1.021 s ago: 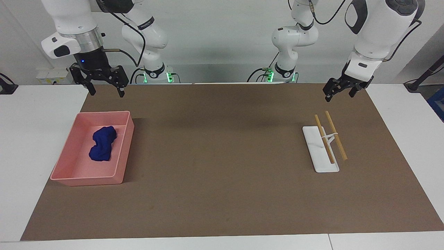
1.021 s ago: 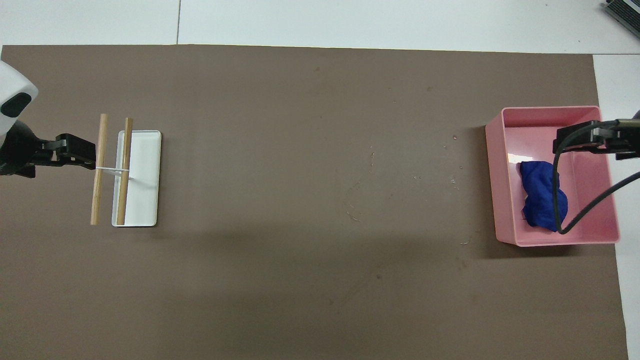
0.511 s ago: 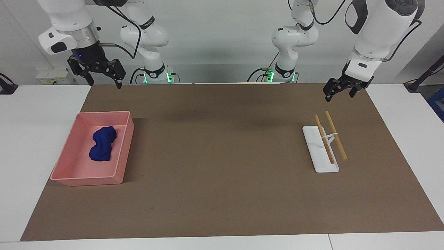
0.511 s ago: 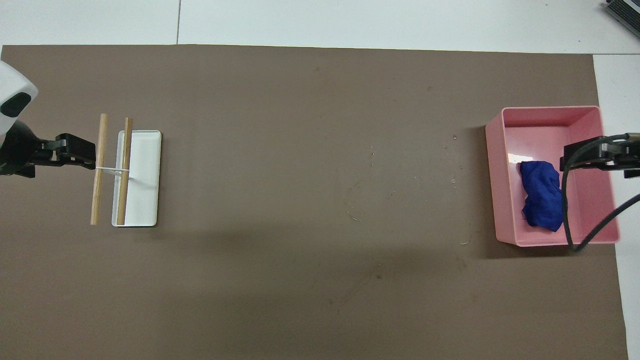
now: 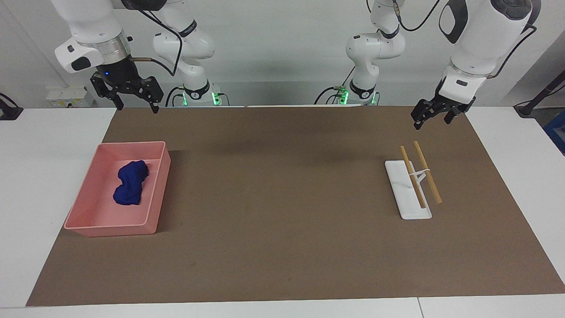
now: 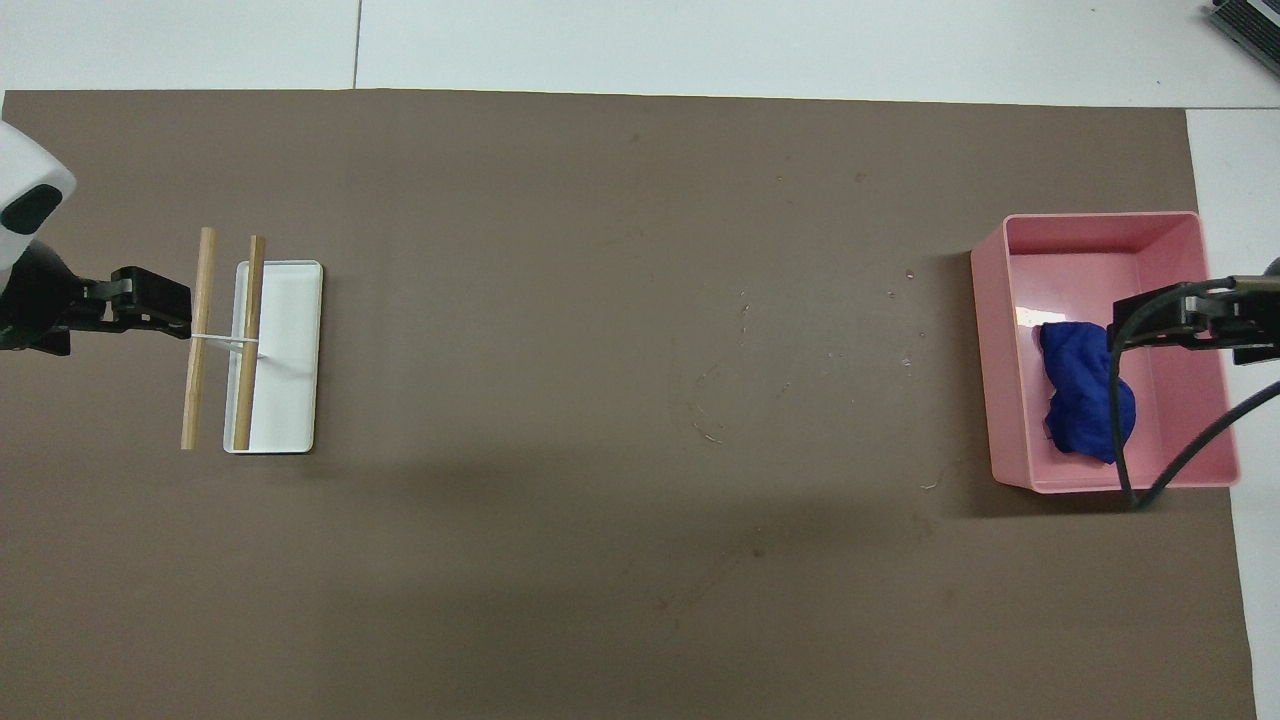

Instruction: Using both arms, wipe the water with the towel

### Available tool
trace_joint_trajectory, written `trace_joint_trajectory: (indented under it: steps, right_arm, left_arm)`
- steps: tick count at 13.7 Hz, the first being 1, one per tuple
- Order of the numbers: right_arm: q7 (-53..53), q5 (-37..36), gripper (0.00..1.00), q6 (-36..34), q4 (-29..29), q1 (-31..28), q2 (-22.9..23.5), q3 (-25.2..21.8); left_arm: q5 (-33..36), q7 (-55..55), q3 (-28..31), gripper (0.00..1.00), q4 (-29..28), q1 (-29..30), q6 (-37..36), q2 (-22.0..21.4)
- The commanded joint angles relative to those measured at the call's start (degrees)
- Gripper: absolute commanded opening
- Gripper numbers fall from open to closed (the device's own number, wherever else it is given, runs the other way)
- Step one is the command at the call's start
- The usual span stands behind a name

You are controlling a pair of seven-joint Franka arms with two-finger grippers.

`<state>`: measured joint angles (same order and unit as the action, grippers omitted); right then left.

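My right claw [image 5: 134, 106] hangs in the air with its fingers spread wide, holding nothing and touching nothing; from overhead it sits over the pink tray [image 6: 1018, 475]. My left claw [image 5: 430, 118] waits raised over the brown mat [image 5: 282, 212] near the two wooden sticks [image 5: 421, 174] on the white stand [image 5: 399, 194]; I cannot tell how far it is open. The towel [image 5: 130, 183], a deep blue bunched lump, lies inside the tray at the right arm's end of the counter [image 5: 44, 145].
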<state>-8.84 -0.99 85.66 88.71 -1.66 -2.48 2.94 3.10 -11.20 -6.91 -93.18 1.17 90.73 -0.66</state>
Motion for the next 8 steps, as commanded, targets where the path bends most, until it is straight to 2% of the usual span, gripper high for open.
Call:
trace_joint_trajectory:
  steps: [1, 3, 6, 8]
  right_arm:
    - [-0.9, 1.7, 1.0, 0.0, 0.7, -0.1, -0.6, -0.6]
    - [-0.8, 0.9, 0.99, 0.1, -0.2, -0.4, 0.6, -0.6]
    - [-0.9, 0.5, 0.99, 0.6, -3.7, -0.4, 3.9, -0.7]
    - [-1.1, 0.4, 0.98, 2.0, -2.9, -0.4, 4.1, -0.8]
  left_arm:
    - [-0.6, -0.1, -0.1, 1.0, -0.8, -0.4, 1.5, -1.0]
    - [-0.1, 0.0, -0.5, 1.0, -0.4, -0.8, 4.4, -1.2]
    - [-1.6, -0.1, -0.1, 1.0, 0.9, -0.2, 4.0, -1.4]
    - [-3.1, -0.1, 0.1, 1.0, 1.2, -0.1, 4.1, -1.4]
